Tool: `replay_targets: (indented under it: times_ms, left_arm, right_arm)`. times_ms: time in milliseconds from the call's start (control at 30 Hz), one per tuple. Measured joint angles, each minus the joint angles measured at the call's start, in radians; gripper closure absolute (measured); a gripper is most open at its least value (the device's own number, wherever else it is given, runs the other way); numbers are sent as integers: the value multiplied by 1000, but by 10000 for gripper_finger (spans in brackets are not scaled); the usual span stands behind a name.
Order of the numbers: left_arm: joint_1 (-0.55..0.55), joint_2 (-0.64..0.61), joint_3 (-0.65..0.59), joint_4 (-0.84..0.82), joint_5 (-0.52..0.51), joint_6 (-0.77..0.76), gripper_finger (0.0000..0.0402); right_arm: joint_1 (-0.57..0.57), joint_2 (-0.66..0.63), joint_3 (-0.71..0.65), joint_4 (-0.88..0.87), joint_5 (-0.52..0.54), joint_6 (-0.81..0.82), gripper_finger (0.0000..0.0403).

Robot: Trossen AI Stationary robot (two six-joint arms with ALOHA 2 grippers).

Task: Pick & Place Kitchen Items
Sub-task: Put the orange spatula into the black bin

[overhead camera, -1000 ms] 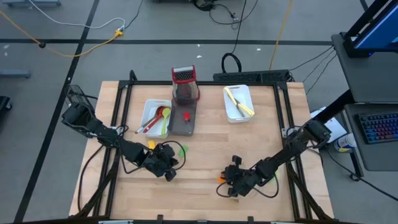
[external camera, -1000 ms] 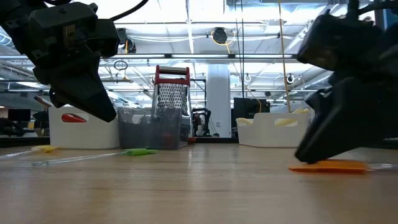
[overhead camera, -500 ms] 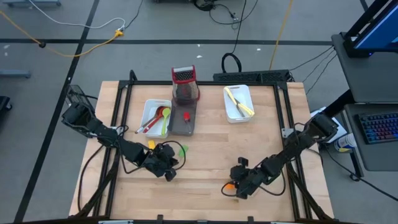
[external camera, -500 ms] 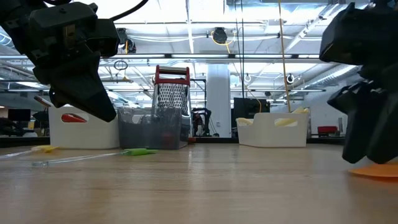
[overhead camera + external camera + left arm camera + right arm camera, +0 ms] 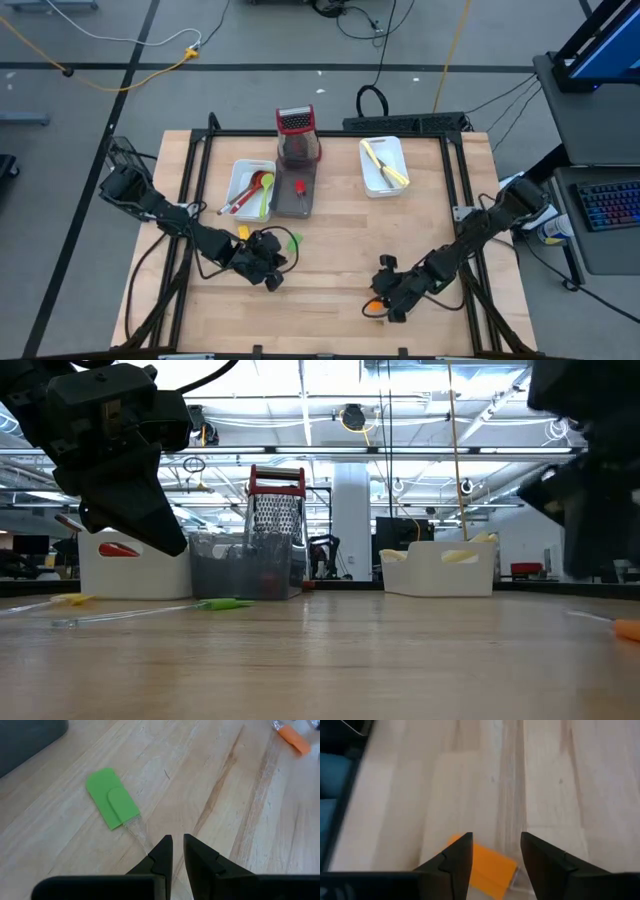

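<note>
Right fingers (image 5: 496, 856) parted over orange spatula (image 5: 482, 870), pale wooden table (image 5: 330, 250)

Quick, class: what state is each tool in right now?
Left tool: nearly shut, holding nothing, just short of the green spatula.
Right tool: open, empty, over the orange spatula.

A lab: floor cables (image 5: 120, 40), keyboard (image 5: 610, 205), wooden table (image 5: 330, 250).

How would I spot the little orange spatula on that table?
Start at the wooden table and go to its front edge, on the right arm's side. The orange spatula lies flat there, under the right gripper; it is the only orange tool.
</note>
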Motion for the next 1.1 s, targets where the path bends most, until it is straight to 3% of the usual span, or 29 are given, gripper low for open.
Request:
replay_targets:
  times_ms: [233, 1100]
  left_arm:
    - [0, 0, 0, 0, 0, 0, 355]
    - [0, 0, 0, 0, 0, 0, 355]
  right_arm:
    - [-1, -66, 1, 4, 26, -10, 241]
    - [-2, -65, 1, 3, 51, -11, 243]
